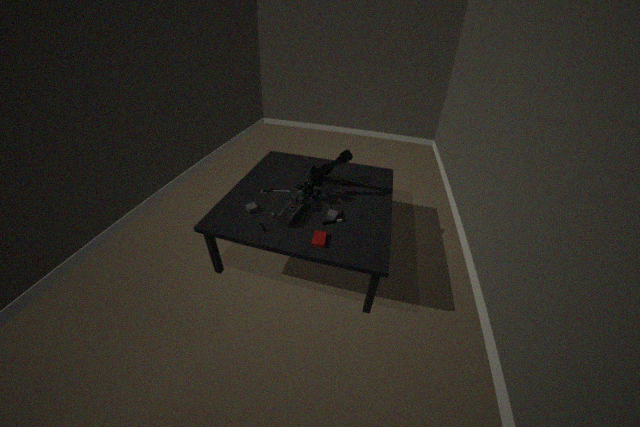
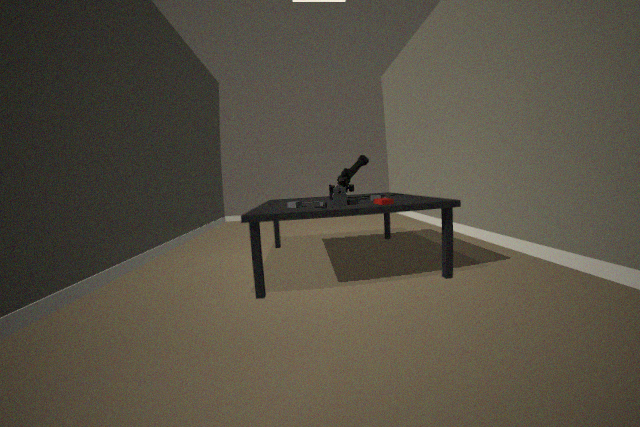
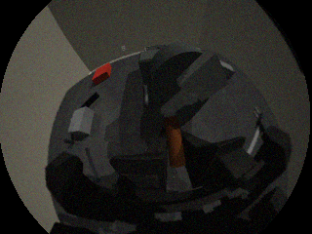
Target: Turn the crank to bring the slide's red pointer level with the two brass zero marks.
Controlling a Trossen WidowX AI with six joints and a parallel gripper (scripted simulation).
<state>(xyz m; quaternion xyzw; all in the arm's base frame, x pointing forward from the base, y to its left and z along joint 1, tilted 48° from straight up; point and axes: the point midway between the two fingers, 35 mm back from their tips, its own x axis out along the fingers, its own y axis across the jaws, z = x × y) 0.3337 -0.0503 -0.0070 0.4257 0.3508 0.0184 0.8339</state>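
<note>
The crank's orange handle (image 3: 176, 146) stands upright in the middle of the wrist view. My gripper (image 3: 170, 131) is shut on this handle, with dark fingers on both sides of it. Dark grey machine parts (image 3: 202, 78) rise behind the handle, one of them a tilted plate. The machine (image 2: 338, 199) is a small grey shape under the arm in the exterior view. In the top view the arm and machine merge in the dark around the table's middle. The slide's red pointer and the two brass zero marks cannot be made out in any view.
A red block (image 1: 318, 238) (image 2: 383, 201) (image 3: 101, 73) lies near the edge of the dark table (image 1: 356, 249). A pale block (image 1: 251, 207) lies to the left of the machine and another (image 1: 332, 214) to its right. A thin pale rod (image 1: 279, 190) lies further back.
</note>
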